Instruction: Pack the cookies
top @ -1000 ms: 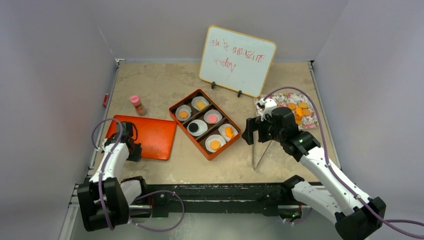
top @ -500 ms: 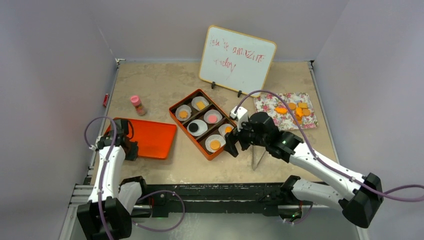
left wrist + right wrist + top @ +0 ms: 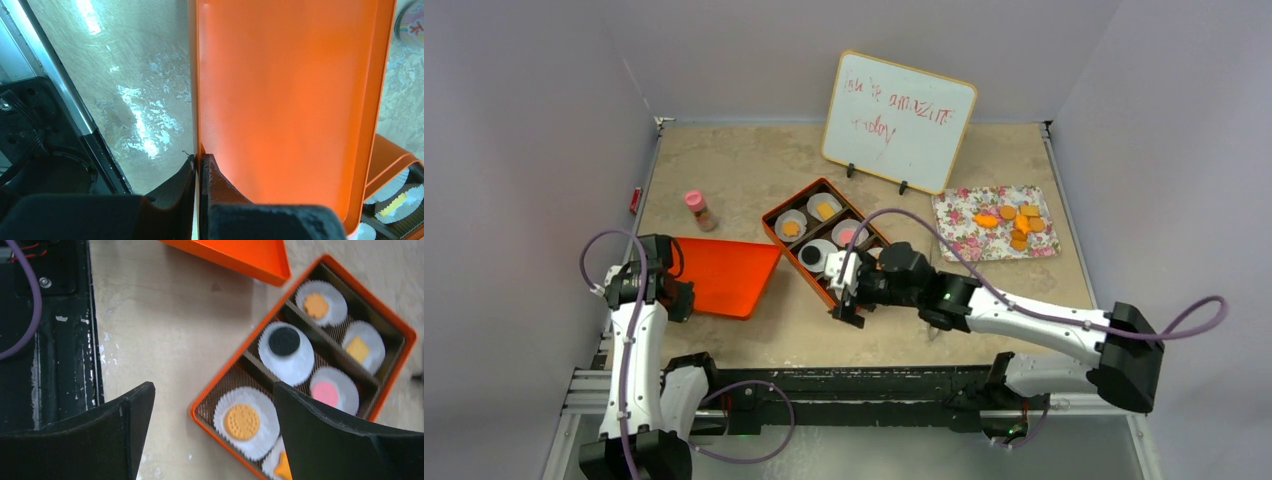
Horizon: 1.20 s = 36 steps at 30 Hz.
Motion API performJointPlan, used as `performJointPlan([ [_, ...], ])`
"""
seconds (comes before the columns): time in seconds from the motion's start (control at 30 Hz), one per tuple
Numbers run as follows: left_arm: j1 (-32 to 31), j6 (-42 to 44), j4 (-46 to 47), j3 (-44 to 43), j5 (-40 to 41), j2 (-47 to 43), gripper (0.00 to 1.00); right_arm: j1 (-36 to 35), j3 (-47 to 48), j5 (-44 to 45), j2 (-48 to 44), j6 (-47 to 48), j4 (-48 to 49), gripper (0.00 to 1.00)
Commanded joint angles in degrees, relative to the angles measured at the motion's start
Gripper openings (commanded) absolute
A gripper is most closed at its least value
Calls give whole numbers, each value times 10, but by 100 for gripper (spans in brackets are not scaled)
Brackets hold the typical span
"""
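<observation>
Overhead, the right gripper (image 3: pixel 849 292) hangs above the 6 o'clock corner of the orange box (image 3: pixel 235 360) at mid-table, its jaws spread wide with nothing between them. The boxed cookies (image 3: pixel 242 421) sit in white paper cups (image 3: pixel 295 371) inside the compartments, mostly orange, with one black cookie (image 3: pixel 284 341) and one pink cookie (image 3: pixel 325 392). The loose cookies (image 3: pixel 1014 222), all orange, lie on a floral napkin (image 3: pixel 964 235) at 2 o'clock. At 9 o'clock the left gripper (image 3: pixel 200 161) is pinched tight on the rim of the orange lid (image 3: pixel 285 100), whose corner points at the box just beside it. A whiteboard (image 3: pixel 899 120) stands at 12 o'clock, and a pink-capped bottle (image 3: pixel 697 210) at 10 o'clock.
</observation>
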State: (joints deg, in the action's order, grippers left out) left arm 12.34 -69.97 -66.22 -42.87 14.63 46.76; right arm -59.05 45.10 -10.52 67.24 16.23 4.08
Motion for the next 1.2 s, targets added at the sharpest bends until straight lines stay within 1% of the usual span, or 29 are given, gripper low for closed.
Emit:
performJointPlan([
  [0.0,-7,29,-18,-42,-7,-14,0,-47,31,-1,54,133,97,91],
  [0.1,-13,35,-28,-42,-17,-20,0,-73,58,12,98,174,107,92],
  [0.23,-21,43,-35,-37,-32,-30,0,-105,72,28,145,226,149,92],
  [0.53,-39,60,-46,-42,-40,-39,0,-161,98,90,243,332,237,91],
  [0.67,-47,66,-44,-42,-47,-40,0,-175,115,113,280,371,255,84],
  [0.8,-53,68,-42,-40,-56,-44,0,-185,114,143,310,409,295,80],
  [0.93,-58,70,-38,-37,-67,-45,0,-195,119,162,342,436,321,74],
  [1.07,-61,72,-34,-36,-75,-45,0,-204,124,191,367,469,356,67],
  [1.17,-64,78,-21,-35,-86,-45,0,-207,124,206,376,473,379,61],
])
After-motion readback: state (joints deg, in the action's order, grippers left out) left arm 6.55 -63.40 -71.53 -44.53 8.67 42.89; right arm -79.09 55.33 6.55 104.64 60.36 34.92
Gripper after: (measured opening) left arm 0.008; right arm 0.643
